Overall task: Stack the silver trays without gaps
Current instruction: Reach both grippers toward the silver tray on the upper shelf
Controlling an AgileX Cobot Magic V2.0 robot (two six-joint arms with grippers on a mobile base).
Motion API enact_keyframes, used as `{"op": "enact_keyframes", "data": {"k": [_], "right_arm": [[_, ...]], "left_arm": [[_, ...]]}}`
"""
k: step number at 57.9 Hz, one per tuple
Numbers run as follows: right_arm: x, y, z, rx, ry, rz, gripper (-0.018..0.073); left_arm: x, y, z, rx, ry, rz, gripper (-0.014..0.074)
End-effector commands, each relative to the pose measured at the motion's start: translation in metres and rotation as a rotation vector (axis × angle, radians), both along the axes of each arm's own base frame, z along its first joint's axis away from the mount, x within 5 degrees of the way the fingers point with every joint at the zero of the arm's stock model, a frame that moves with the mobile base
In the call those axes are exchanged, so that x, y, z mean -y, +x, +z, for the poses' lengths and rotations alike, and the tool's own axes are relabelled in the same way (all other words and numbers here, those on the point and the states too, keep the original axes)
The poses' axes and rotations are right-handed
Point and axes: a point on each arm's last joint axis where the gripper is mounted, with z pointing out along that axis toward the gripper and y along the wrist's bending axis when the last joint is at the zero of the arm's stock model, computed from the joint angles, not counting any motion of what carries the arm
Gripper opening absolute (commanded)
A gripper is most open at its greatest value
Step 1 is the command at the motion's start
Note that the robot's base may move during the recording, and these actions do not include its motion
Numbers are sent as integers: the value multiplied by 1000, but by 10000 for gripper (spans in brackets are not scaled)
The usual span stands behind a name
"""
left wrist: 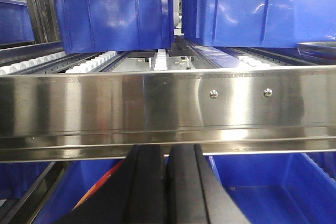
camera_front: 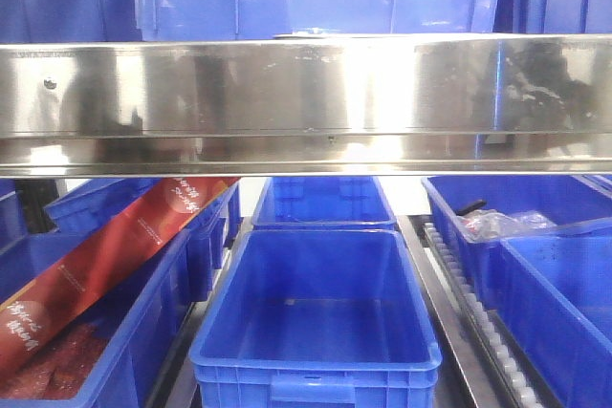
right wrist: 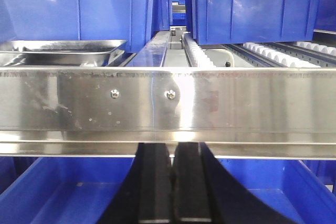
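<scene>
In the front view: steel rail (camera_front: 306, 93) spans blue crates (camera_front: 316, 312), red box (camera_front: 115, 246) leaning in the left one | left wrist: left fingers (left wrist: 149, 182) pressed together below the rail, silver trays (left wrist: 317, 48) just showing at far right | right wrist: right fingers (right wrist: 155, 182) pressed together, trays (right wrist: 58, 51) on the upper shelf behind the rail, left.

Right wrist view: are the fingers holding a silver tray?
No, the fingers are shut together below the steel rail, while the silver tray lies apart, beyond it.
</scene>
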Motion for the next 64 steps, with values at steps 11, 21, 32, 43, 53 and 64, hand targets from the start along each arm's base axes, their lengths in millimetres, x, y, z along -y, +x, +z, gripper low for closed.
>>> {"op": "enact_keyframes", "data": {"k": [11,21,32,43,53,64], "right_arm": [[0,0,3,36,-2,-1,-79],[0,0,3,36,-2,-1,-79],[1,-1,13,147,29,-13,-79],[6,-4,28,334,154,-44,-79],[2,-13,64,352,233,1,-79],[-13,-35,120,245,218,117,-79]], "left_arm": [[0,0,2,22,-2,1,-19],[1,-1,12,135,20,-8,-19],[2,-2,20,223,14,-18,-19],[1,-15,61,502,-135,-51,-19],[-4,-31,106,289,-151,-17,-19],[-7,-45,166,213,-98,4,-19]]}}
